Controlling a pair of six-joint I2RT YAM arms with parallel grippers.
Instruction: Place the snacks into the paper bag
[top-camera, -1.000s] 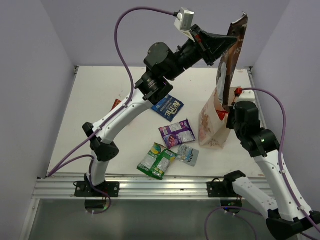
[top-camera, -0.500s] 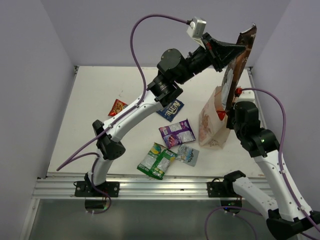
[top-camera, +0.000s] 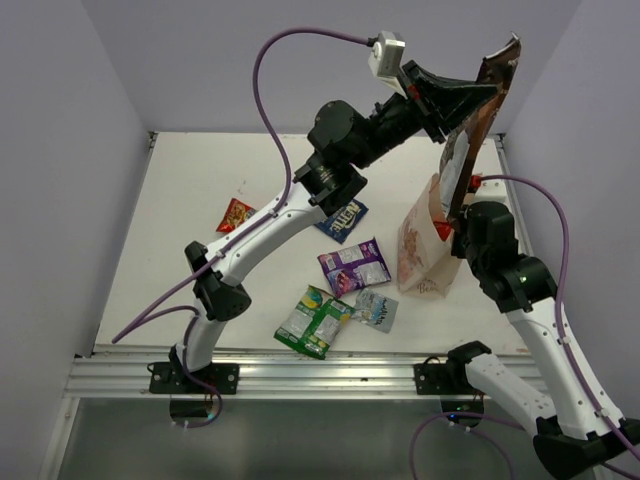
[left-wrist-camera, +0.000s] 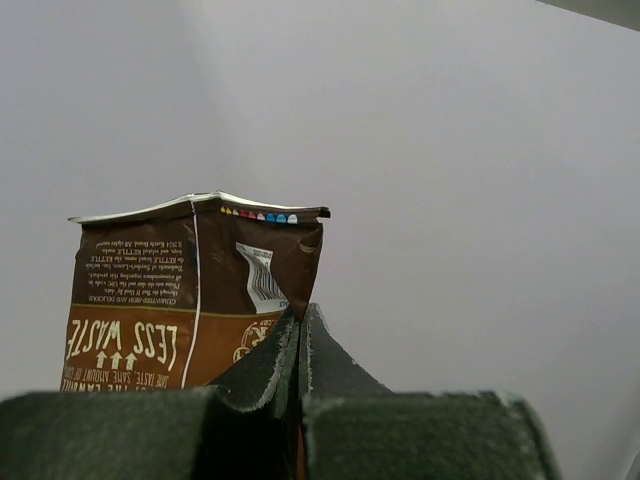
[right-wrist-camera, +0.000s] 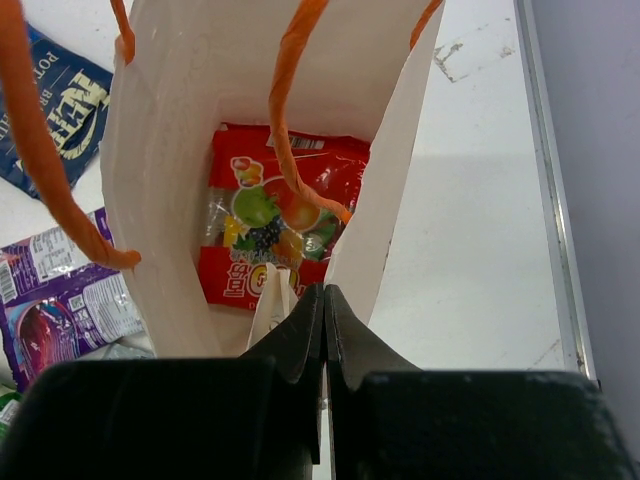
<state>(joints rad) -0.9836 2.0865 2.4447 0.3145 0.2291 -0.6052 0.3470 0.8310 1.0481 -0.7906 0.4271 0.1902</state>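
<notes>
My left gripper (top-camera: 488, 92) is shut on the large brown packet (top-camera: 476, 120) and holds it hanging high above the open white paper bag (top-camera: 420, 250). In the left wrist view the fingers (left-wrist-camera: 270, 360) pinch the brown packet (left-wrist-camera: 170, 300) by one edge. My right gripper (top-camera: 453, 226) is shut on the bag's near rim; in its view (right-wrist-camera: 323, 296) the bag wall (right-wrist-camera: 395, 170) is pinched, and a red snack packet (right-wrist-camera: 275, 215) lies inside. Blue (top-camera: 341, 215), purple (top-camera: 354, 265), green (top-camera: 312, 320), silver-blue (top-camera: 376, 310) and small red (top-camera: 235, 213) packets lie on the table.
The bag's orange string handles (right-wrist-camera: 285, 110) hang across its mouth. The table's right edge rail (top-camera: 505, 180) runs to the right of the bag. The side walls stand close on both sides.
My left arm has carried the brown packet slightly to the right, and it still hangs over the bag. The small red packet on the left has come into view. The right arm holds still.
</notes>
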